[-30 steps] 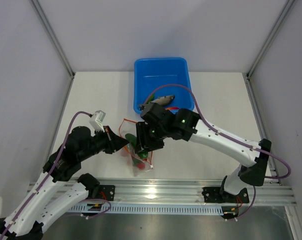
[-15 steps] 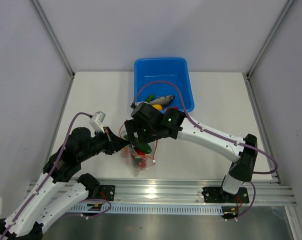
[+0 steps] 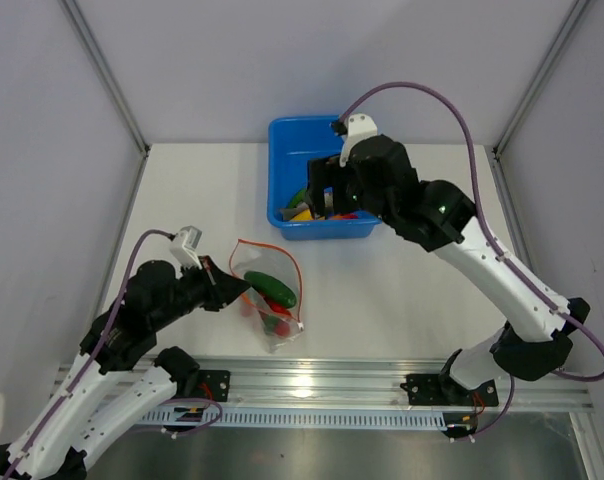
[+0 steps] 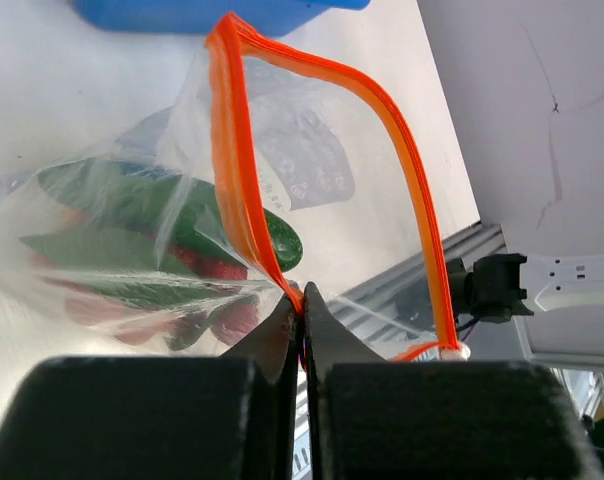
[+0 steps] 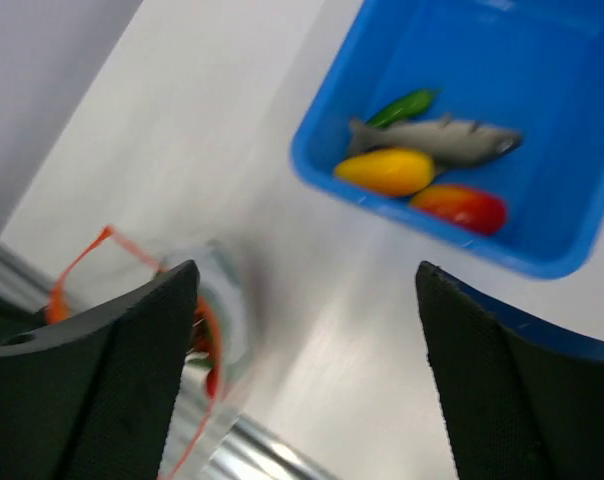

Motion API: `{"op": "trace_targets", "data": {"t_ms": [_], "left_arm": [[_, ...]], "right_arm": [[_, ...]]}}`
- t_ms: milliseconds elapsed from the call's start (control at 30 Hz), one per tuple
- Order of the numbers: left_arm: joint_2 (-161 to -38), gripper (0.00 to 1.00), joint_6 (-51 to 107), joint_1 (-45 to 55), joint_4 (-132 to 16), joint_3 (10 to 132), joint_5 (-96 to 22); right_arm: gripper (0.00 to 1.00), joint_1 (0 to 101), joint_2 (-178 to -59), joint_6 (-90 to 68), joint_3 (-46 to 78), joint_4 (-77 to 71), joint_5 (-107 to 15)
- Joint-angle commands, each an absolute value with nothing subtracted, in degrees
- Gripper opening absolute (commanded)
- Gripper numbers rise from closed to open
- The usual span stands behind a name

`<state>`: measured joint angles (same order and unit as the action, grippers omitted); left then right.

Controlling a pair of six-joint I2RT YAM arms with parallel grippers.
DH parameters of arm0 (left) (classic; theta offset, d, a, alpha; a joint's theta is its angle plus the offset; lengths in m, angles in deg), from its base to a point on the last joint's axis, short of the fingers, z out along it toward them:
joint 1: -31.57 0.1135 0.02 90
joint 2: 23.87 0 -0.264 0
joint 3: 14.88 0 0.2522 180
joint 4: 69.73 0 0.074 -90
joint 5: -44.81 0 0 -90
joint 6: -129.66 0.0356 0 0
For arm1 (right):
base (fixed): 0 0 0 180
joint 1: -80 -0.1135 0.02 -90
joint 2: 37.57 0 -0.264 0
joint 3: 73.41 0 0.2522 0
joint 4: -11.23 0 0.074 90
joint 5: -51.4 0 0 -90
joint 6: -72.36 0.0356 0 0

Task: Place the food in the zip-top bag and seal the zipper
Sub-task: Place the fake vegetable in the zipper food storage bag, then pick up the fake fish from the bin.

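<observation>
The clear zip-top bag (image 3: 270,300) lies on the table in front of the left arm, its mouth held apart. My left gripper (image 4: 302,300) is shut on the orange zipper (image 4: 232,150) at the bag's near edge. Inside the bag lie a green cucumber (image 3: 273,288) and small red tomatoes (image 4: 222,320). My right gripper (image 5: 304,268) hangs open and empty above the near rim of the blue tub (image 5: 322,175). More food sits in the tub: a grey fish (image 5: 437,140), a yellow fruit (image 5: 387,170), a red-orange fruit (image 5: 460,208) and a green bit (image 5: 402,104).
The blue tub (image 3: 322,140) stands at the back middle of the white table. Grey walls close in the left, right and back. An aluminium rail (image 3: 312,385) runs along the near edge, just below the bag.
The right gripper opened over the bag's mouth and left the cucumber in it. It then swung up and back over the blue tub. The left gripper kept its hold on the zipper.
</observation>
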<state>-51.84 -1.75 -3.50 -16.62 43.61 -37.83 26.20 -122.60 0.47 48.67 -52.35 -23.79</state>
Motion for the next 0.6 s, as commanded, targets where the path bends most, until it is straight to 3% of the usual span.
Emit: {"op": "trace_targets", "data": {"t_ms": [0,233,567], "left_arm": [[-49.1,0.01,-1.21,-3.24,-16.51,44.14,-41.84],[-49.53,0.01,-1.47,-3.15,-16.16,43.53,-43.6],[-51.65,0.0,-1.04,-3.24,-18.97,40.63,-44.57]], "right_arm": [[0.93,30.93,-127.63,-13.22,51.0,-48.85,-22.52],[0.93,43.07,-144.58,-25.1,64.79,-54.19,-31.81],[0.94,50.82,-166.92,-42.06,83.35,-60.44,-47.56]]}}
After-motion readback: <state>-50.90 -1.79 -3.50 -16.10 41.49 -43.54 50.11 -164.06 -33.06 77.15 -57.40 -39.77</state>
